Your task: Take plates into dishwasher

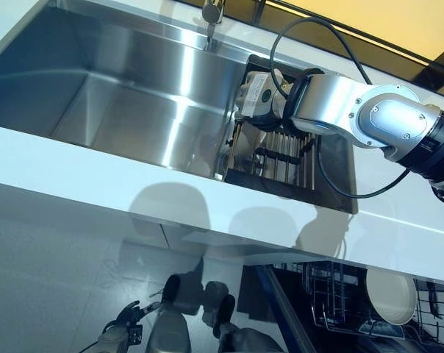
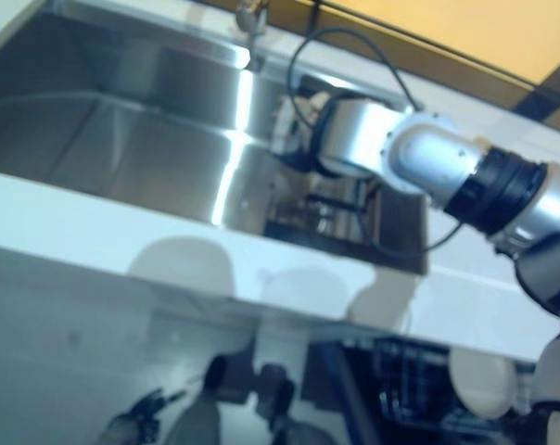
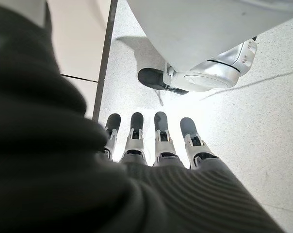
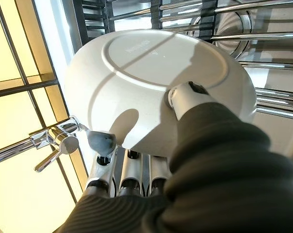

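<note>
Your right hand (image 4: 137, 170) is pinching the white plate (image 4: 151, 73) over the sink's drying rack (image 1: 281, 158); lifting crookedly could snag its wires. Left hand (image 3: 151, 141) is hanging relaxed.

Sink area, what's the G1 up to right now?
It's working on plates. The right hand is reaching into the drying rack at the right end of the sink and is right up against a white plate there; it has a grip on it now. The left hand hangs low over the floor, fingers straight, empty. Another plate already stands in the open dishwasher rack below the counter.
</note>
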